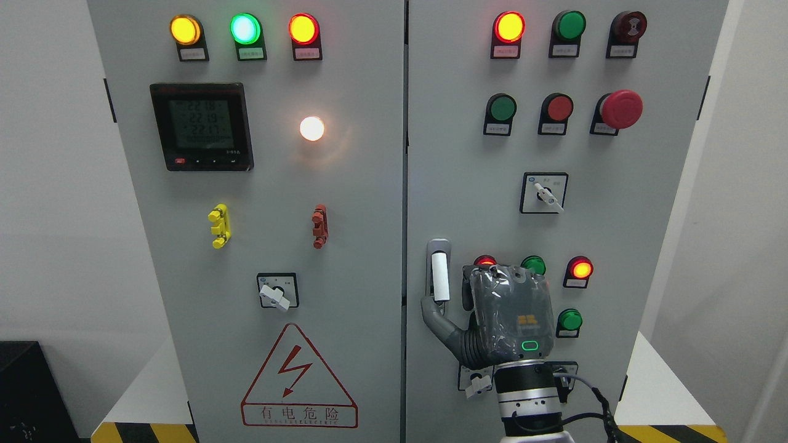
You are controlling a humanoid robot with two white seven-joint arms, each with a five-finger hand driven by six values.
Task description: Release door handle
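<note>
Right hand point(492, 314), grey, back toward camera, beside white bar door handle point(441, 278) on right grey cabinet door point(646, 246); thumb touching handle's lower end, fingers hidden, grip unreadable. Release step apparently underway; next: withdraw hand clear.

Plain white walls point(55, 215) flank the scene at nine and three o'clock, evenly lit. A dark box point(24, 394) sits at eight o'clock. Yellow-and-black hazard striping point(144, 432) marks the pale floor point(662, 387) at seven and five o'clock
</note>
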